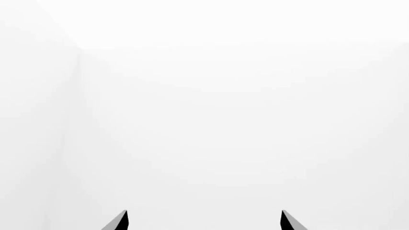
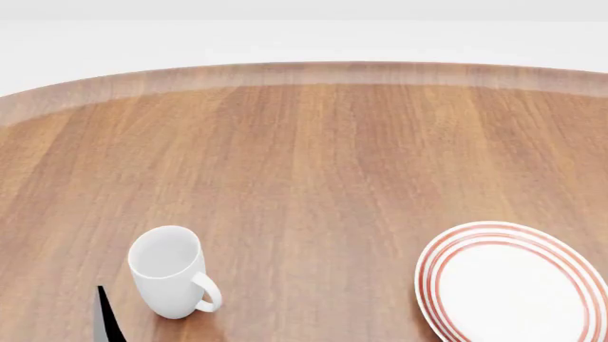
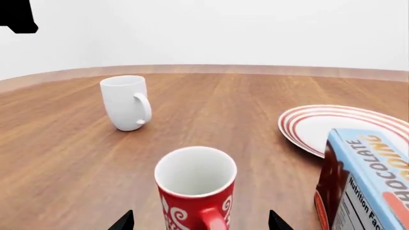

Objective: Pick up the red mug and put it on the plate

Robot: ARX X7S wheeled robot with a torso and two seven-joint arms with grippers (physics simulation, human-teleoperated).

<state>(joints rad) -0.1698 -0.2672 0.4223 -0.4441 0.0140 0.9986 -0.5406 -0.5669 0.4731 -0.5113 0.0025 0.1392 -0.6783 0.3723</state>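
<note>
Wood table [image 2: 314, 164]: red mug [image 3: 195, 189] upright between our right gripper [image 3: 200, 223] tips, jaws wide and not touching, plate [image 3: 332, 127] bare beside a box [image 3: 367, 182], left gripper [image 1: 204, 220] spread, idle, so grasp, lift and placement all remain.

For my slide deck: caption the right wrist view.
Open right gripper faces the upright red mug; white mug, plate, chocolate box nearby.

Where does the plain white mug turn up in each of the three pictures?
Left wrist: not in it, only white background.
Head: white mug low at left, on the table.
Right wrist: upper left, beyond the red mug.
Shared landmark: the plate.
</note>
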